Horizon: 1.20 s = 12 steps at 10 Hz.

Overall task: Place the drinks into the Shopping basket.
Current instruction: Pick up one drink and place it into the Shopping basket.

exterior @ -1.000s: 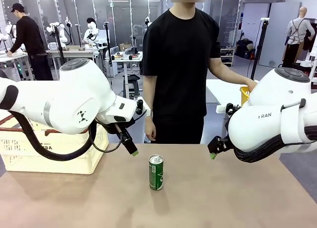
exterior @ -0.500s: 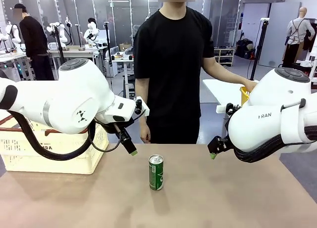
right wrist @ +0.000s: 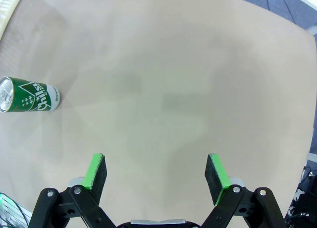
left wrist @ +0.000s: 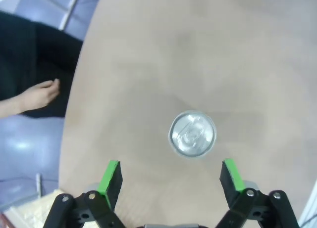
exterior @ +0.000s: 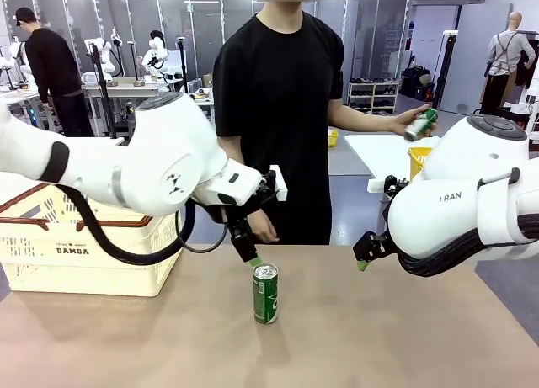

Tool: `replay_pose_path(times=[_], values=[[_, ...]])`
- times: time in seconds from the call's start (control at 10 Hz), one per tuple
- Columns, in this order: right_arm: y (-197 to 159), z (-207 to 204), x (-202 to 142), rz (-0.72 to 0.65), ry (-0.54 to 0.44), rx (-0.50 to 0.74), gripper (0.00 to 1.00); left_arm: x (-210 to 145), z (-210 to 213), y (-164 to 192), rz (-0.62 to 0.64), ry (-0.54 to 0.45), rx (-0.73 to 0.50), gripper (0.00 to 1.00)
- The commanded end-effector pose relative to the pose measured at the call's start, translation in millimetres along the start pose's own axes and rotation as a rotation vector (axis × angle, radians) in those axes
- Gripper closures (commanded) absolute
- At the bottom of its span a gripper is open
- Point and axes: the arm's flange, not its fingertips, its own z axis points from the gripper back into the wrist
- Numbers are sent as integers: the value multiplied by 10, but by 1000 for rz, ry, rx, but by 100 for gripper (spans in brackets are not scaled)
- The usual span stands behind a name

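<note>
Green can: stands upright on the surface, near the middle and well apart from the basket. In the right wrist view it sits far off to one side.
Basket: cream-white with a brown rim and handles and "DAMDA" on the front. It rests on the surface at the robot's left, and what is inside cannot be told.
Left tool: released, jaws wide apart and holding nothing. It hangs just above the can's top on the person's side. In the left wrist view the silver lid lies just ahead of the green pads, untouched.
Right tool: released, jaws wide apart and holding nothing. It hovers over bare surface at the robot's right, well apart from the can.
Second can: green and tilted, held in the person's raised hand beyond the far right of the surface.
Other hand: hangs low by the far edge of the surface.
</note>
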Motion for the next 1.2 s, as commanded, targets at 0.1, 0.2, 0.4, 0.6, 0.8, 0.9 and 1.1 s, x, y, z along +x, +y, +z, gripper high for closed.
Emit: replay_pose_path(times=[0.1, 0.2, 0.4, 0.6, 0.8, 0.9, 1.1], values=[[-8, -3, 1, -3, 0, 3, 0, 273, -138, 223, -97, 52, -144, 0], [-8, -3, 1, -3, 0, 3, 0, 361, -212, 245, -119, 87, -145, 0], [-8, -3, 1, -3, 0, 3, 0, 439, -325, 276, -135, 129, -135, 0], [-8, -3, 1, -3, 0, 3, 0, 463, -407, 266, -147, 163, -157, 0], [-8, -3, 1, -3, 0, 3, 0, 481, -450, 246, -156, 177, -178, 0], [-8, -3, 1, -3, 0, 3, 0, 490, -470, 230, -164, 188, -199, 0], [-8, -3, 1, -3, 0, 3, 0, 496, -514, 225, -180, 233, -223, 0]])
